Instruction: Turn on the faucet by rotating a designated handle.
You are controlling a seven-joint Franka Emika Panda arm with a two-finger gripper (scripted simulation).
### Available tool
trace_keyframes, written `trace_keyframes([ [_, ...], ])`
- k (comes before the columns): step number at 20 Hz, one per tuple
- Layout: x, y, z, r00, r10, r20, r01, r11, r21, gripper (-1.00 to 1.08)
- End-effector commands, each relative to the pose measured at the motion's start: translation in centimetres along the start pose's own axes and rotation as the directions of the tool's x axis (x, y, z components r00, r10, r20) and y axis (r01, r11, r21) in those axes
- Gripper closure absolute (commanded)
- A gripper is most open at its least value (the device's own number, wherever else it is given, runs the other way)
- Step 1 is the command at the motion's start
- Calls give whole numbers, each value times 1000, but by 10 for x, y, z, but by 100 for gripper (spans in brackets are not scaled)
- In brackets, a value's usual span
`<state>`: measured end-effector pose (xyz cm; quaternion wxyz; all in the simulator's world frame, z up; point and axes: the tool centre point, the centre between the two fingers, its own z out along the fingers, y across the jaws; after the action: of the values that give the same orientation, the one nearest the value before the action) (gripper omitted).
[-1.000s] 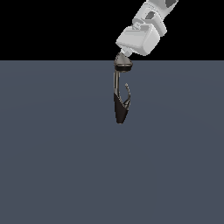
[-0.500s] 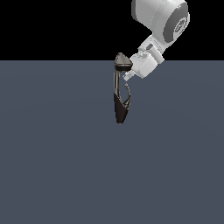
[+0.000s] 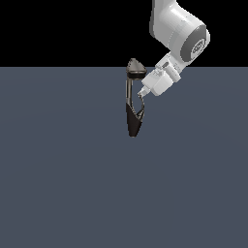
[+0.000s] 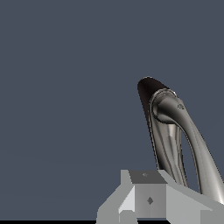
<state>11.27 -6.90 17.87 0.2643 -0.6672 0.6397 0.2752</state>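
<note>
The faucet (image 3: 133, 121) stands upright in the exterior view, with a tapered black base, a slim grey stem (image 3: 129, 89) and a grey cone head (image 3: 135, 68). The handle (image 3: 141, 109) is a thin curved grey lever rising from the base on the exterior view's right. My gripper (image 3: 143, 93) comes down from the upper right, its fingertips together at the handle's upper end, holding nothing. In the wrist view the faucet (image 4: 168, 131) shows its black base and two curved grey metal limbs, just beyond my gripper (image 4: 148, 192).
A flat dark grey floor (image 3: 63, 184) spreads all round the faucet. The white arm (image 3: 181, 36) reaches in from the upper right of the exterior view.
My gripper has swung down from above the cone head to the faucet's right side, level with the handle's top. The faucet and handle look unmoved.
</note>
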Motion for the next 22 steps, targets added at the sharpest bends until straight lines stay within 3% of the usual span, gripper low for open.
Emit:
trace_keyframes([
  [1,2,-1,1,1000,6,2,-6,1000,2,108],
  [22,-12,38,1,1000,6,2,-6,1000,2,108],
])
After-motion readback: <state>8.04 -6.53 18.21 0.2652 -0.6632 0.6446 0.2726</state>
